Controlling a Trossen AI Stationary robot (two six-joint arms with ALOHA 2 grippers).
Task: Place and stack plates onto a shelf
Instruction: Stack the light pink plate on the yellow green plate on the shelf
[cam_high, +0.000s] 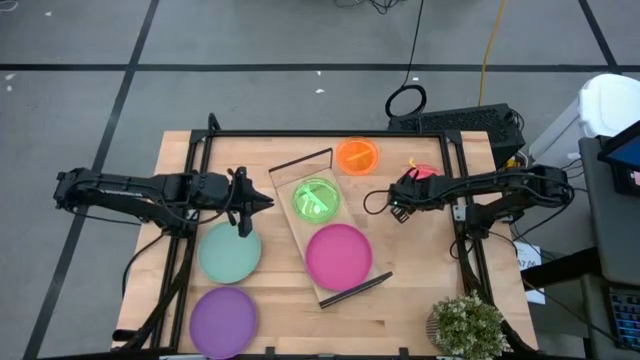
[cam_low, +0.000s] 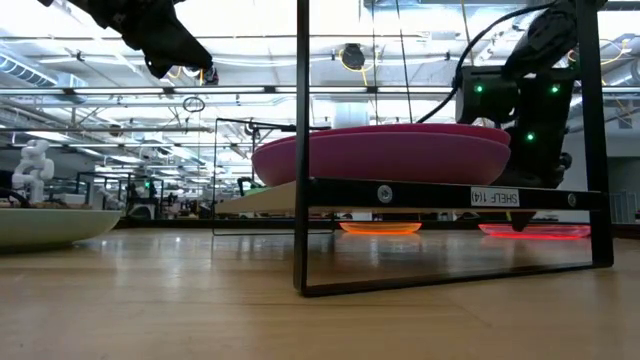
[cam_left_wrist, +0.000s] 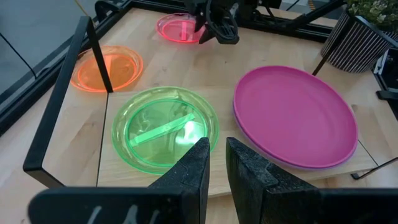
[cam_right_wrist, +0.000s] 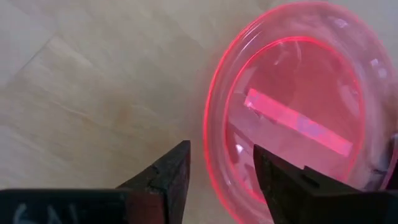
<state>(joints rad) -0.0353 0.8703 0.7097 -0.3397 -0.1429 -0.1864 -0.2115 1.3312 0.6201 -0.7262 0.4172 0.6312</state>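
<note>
You have a light wooden counter (cam_high: 400, 290) carrying everything. On it the shelf (cam_high: 296, 224), a pale board with black wire frames at both short ends, lies at a slant near the middle. On the shelf sit the green divided plate (cam_high: 316, 199) and the magenta plate (cam_high: 338, 256), side by side. Directly on the counter you see the orange plate (cam_high: 357, 156), the pink plate (cam_right_wrist: 292, 118), the teal plate (cam_high: 229, 252), the purple plate (cam_high: 222, 320) and a potted plant (cam_high: 466, 325) at one corner.
</note>
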